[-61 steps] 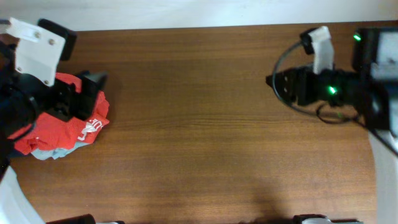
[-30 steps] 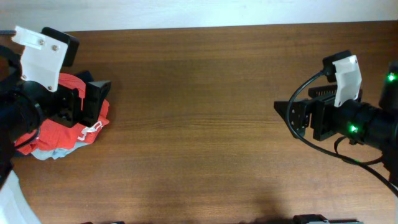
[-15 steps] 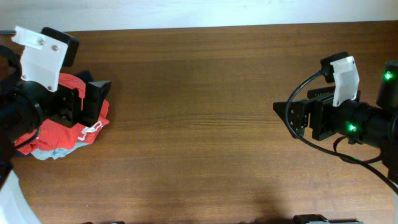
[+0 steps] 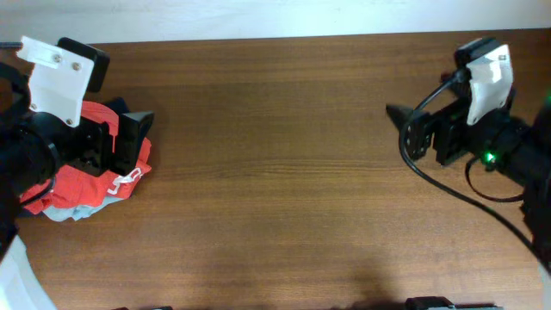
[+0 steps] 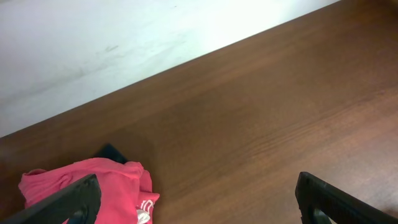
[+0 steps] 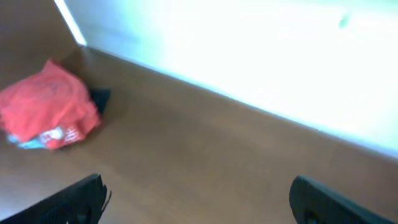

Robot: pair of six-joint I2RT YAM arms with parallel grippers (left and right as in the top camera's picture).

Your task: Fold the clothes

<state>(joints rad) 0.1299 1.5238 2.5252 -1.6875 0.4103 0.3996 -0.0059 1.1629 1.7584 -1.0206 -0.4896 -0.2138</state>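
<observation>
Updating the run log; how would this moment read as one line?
left end effector: open, empty, by clothes pile | right end effector: open, empty

You've got a sharp overhead pic w/ even, soft light and faint shadows on the desk [image 4: 275, 172] at the bottom edge. Left wrist pic is clear, w/ mild sheen on the wood. Right wrist pic is smeared: wall [image 6: 249, 43] blown out white, red cloth [image 6: 46, 106] fuzzy.
</observation>
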